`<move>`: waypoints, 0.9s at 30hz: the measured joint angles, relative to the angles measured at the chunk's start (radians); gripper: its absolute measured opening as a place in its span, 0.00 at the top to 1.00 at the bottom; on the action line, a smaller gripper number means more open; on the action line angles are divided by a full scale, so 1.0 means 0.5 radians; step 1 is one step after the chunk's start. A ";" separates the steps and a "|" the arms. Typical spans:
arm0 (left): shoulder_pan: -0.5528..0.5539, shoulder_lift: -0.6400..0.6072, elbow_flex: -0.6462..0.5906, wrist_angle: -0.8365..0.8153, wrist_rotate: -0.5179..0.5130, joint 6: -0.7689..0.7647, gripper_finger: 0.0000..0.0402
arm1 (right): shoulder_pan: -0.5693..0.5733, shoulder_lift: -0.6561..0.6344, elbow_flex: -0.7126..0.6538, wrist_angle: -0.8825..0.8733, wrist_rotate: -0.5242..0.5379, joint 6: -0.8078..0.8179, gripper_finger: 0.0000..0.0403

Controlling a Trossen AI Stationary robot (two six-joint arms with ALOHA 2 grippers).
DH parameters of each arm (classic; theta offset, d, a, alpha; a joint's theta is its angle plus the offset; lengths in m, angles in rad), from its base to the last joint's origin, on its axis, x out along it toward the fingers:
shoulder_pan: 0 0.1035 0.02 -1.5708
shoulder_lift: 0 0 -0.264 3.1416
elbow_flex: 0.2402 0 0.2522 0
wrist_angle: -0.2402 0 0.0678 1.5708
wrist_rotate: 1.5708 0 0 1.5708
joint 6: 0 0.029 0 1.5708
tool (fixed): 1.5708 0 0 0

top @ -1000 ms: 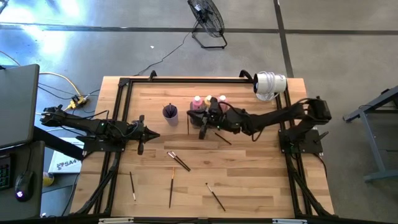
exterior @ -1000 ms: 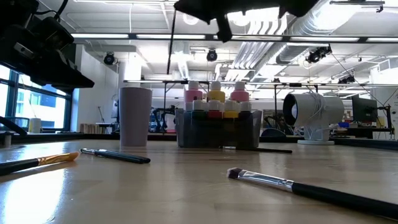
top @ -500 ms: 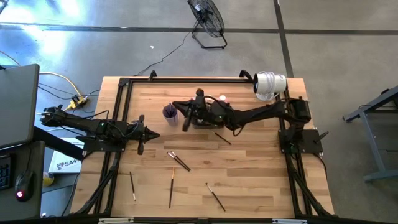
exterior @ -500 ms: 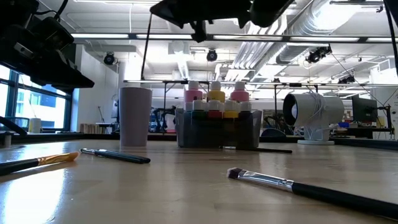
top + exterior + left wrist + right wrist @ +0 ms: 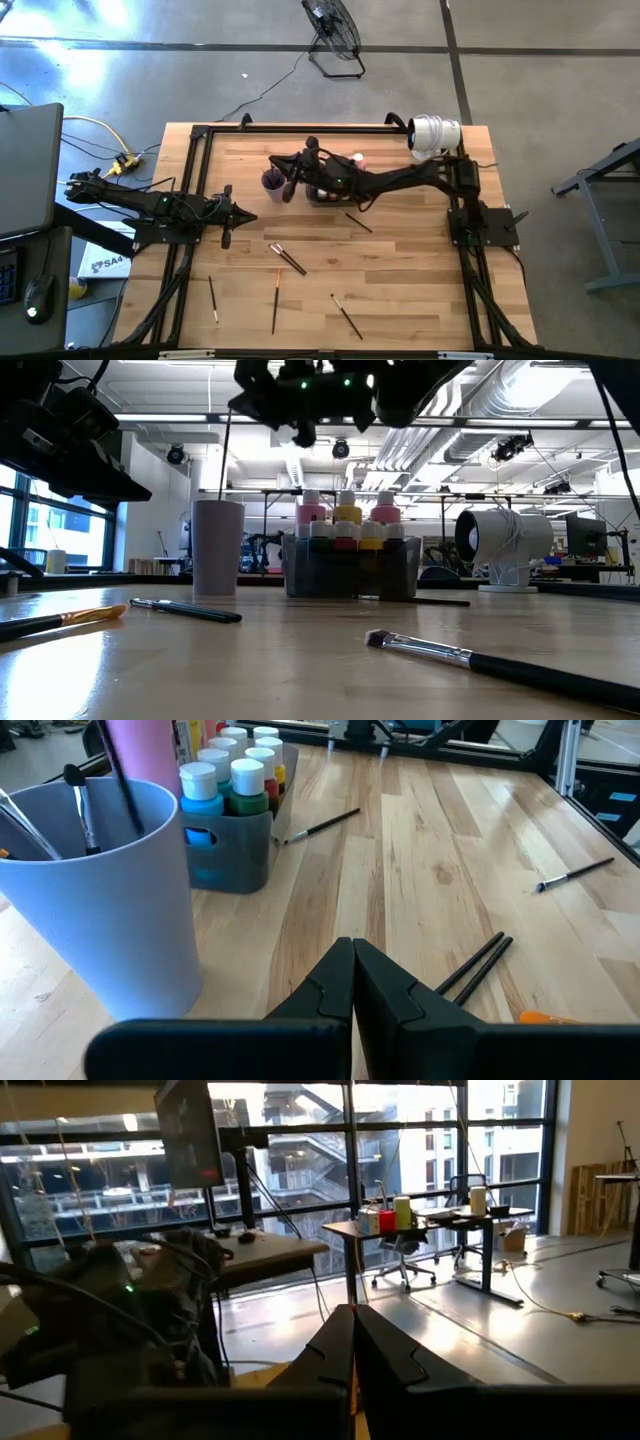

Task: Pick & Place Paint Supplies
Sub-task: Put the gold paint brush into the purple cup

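Observation:
A thin dark paintbrush (image 5: 227,452) hangs from my right gripper (image 5: 240,402), which is shut on it above the purple cup (image 5: 218,546). From above, that gripper (image 5: 284,174) is at the cup (image 5: 271,181), with its arm reaching over the dark grey tray (image 5: 350,568) of paint bottles (image 5: 346,523). The cup (image 5: 100,890) stands upright on its base and holds other brushes. Several brushes lie flat on the table, a pair (image 5: 287,258) among them. My left gripper (image 5: 228,215) waits shut at the table's left side. My right gripper holds the paintbrush by its upper end (image 5: 232,410); the dark gripper body hides how the fingers meet it. The brush hangs nearly upright below the gripper. Its lower end (image 5: 222,496) reaches the cup's mouth.
A white round device (image 5: 435,135) stands at the far right corner. Black frame rails (image 5: 200,180) run along the table's edges. Loose brushes lie near the front edge (image 5: 275,300), (image 5: 346,316), (image 5: 213,298) and beside the tray (image 5: 358,222).
My right gripper has moved toward the table's left edge, from over the tray to over the purple cup, rolling slightly. The paintbrush has travelled with it, still hanging nearly upright, and now stands at the cup's mouth.

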 joint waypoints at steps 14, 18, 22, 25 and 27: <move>-0.001 0.000 0.000 -0.001 0.000 0.000 1.00 | -0.060 0.147 0.000 -0.005 -0.003 -0.022 0.99; -0.001 0.000 0.000 -0.002 0.000 0.000 1.00 | -0.059 0.148 0.000 -0.019 -0.004 -0.026 0.99; 0.000 0.000 0.000 -0.002 0.000 0.000 1.00 | -0.059 0.147 0.001 -0.053 -0.004 -0.028 0.99; 0.000 0.000 0.000 -0.002 0.000 0.000 1.00 | -0.059 0.148 0.001 -0.083 -0.004 -0.028 0.99; -0.001 0.001 0.000 -0.002 0.000 0.000 1.00 | -0.059 0.147 0.000 -0.097 -0.004 -0.028 0.99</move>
